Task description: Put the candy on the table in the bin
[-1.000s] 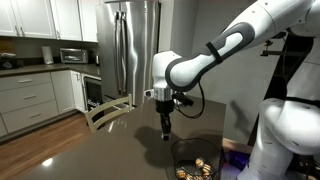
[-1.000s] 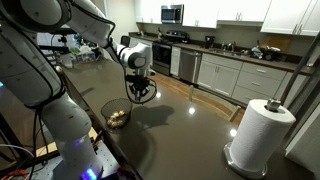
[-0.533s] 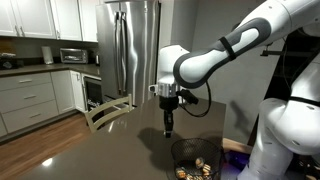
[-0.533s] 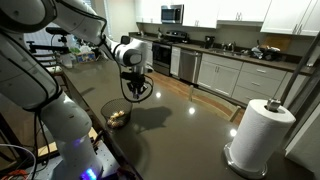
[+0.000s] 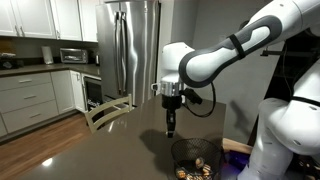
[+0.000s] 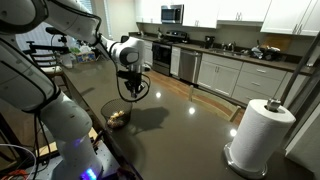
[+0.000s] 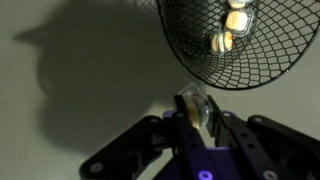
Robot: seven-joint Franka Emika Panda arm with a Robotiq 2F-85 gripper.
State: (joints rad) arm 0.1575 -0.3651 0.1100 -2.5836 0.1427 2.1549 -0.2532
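Note:
My gripper [image 7: 194,108] is shut on a small pale yellowish candy [image 7: 196,104] in a clear wrapper, seen in the wrist view. The black wire-mesh bin [image 7: 235,45] lies just ahead of the fingers, with several golden candies inside. In both exterior views the gripper [image 5: 171,128] [image 6: 131,93] hangs above the dark glossy table [image 5: 110,150] [image 6: 190,130], up and beside the bin [image 5: 196,158] [image 6: 117,113]. The held candy is too small to see in the exterior views.
A white paper towel roll [image 6: 260,135] stands on the table, close to the second exterior camera. A pale wooden chair [image 5: 104,113] sits at the table's edge. Kitchen cabinets [image 5: 35,95] and a steel fridge [image 5: 132,45] are behind.
The gripper has risen and shifted toward the bin, still holding the candy.

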